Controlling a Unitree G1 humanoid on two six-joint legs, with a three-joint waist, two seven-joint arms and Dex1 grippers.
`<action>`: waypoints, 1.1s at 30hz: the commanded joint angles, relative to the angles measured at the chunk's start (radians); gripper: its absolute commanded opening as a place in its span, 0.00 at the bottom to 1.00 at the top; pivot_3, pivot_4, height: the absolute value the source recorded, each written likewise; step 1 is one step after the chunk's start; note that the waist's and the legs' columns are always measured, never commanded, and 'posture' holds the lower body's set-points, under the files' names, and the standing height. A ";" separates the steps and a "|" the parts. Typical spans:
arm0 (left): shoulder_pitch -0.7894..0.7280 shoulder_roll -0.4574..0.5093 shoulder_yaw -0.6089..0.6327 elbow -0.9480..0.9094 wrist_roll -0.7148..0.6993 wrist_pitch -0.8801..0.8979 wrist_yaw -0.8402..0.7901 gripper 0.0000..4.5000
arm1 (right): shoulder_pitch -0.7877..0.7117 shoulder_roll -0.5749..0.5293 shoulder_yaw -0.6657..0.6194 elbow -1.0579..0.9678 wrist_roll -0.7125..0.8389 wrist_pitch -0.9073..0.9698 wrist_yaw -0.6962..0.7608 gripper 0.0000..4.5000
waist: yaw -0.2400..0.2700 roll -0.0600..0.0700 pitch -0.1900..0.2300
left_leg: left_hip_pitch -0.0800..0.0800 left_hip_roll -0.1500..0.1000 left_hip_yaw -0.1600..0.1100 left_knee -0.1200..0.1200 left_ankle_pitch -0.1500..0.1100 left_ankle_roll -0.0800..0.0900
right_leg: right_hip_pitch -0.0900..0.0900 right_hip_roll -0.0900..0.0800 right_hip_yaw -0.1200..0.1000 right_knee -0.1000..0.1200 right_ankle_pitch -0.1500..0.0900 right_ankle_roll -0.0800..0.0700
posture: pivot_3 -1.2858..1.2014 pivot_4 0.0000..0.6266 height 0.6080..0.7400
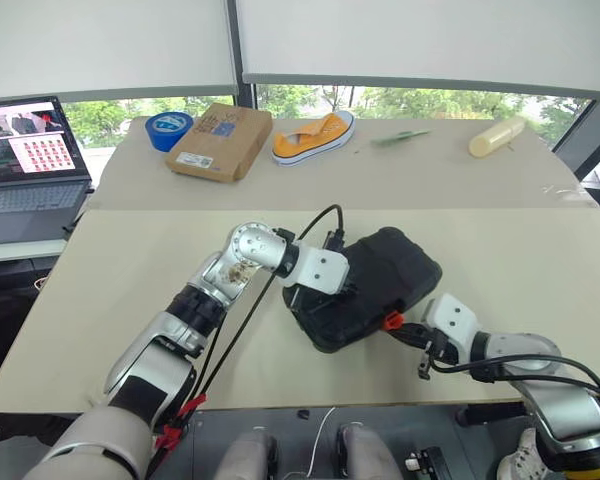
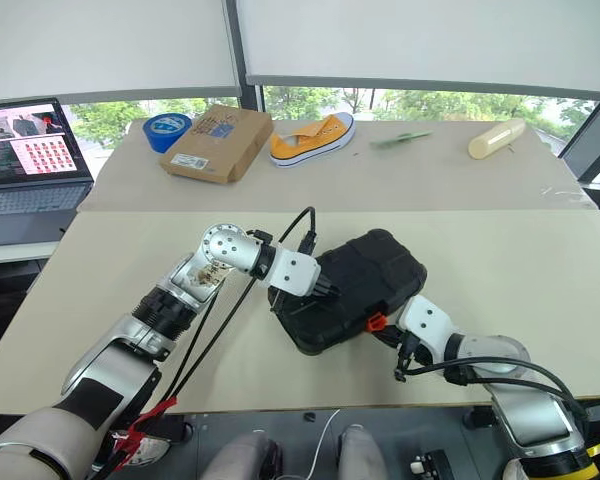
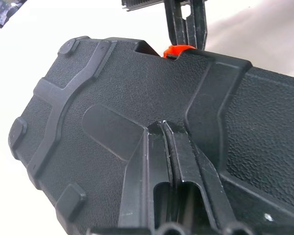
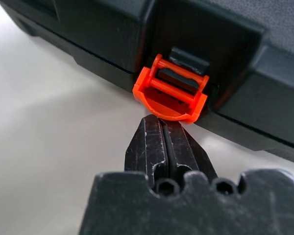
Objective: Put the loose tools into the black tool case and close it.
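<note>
Lying shut, black tool case (image 2: pixel 355 285), left gripper (image 3: pixel 169 142) jaws closed on lid, right gripper (image 4: pixel 162 128) jaws closed at orange latch (image 4: pixel 170 95)

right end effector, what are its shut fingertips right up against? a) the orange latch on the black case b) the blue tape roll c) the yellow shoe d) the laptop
a: in the right wrist view the right end effector, fingers shut together, has its tips at the lower edge of the orange latch on the front of the closed black tool case, though actual contact is hard to confirm.

Closed tool case (image 1: pixel 365 285) on near table (image 1: pixel 130 300), both hands touching
</note>
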 commanded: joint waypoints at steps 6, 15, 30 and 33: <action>-0.005 -0.008 -0.061 0.097 0.083 -0.059 -0.010 0.02 | -0.010 0.078 -0.116 -0.055 0.027 -0.151 -0.097 0.00 | -0.007 0.000 0.000 | 0.000 0.000 0.000 0.000 0.000 0.000 | -0.001 0.001 0.000 0.000 0.000 0.000 | 0.52 0.24 0.96; -0.018 -0.022 -0.067 0.161 0.110 -0.118 -0.002 0.02 | 0.021 0.086 -0.164 -0.121 0.063 -0.129 -0.086 0.00 | -0.006 0.000 0.000 | 0.000 0.000 0.000 0.000 0.000 0.000 | 0.000 0.001 0.001 0.000 0.000 0.000 | 0.52 0.24 0.96; 0.034 0.035 0.070 0.059 -0.035 0.120 -0.044 0.13 | -0.048 -0.080 -0.252 -0.142 0.245 0.073 0.053 0.18 | 0.000 0.001 -0.001 | 0.001 0.000 0.000 0.000 0.000 0.000 | 0.001 0.000 0.000 0.000 0.000 0.000 | 0.52 0.24 0.96; 0.114 0.154 0.181 -0.118 -0.160 0.350 -0.083 0.32 | -0.052 -0.203 -0.347 -0.091 0.365 0.136 0.204 0.40 | -0.020 0.002 -0.001 | 0.001 0.003 0.000 -0.002 0.000 0.001 | -0.001 0.003 0.001 0.000 -0.001 -0.001 | 0.52 0.24 0.96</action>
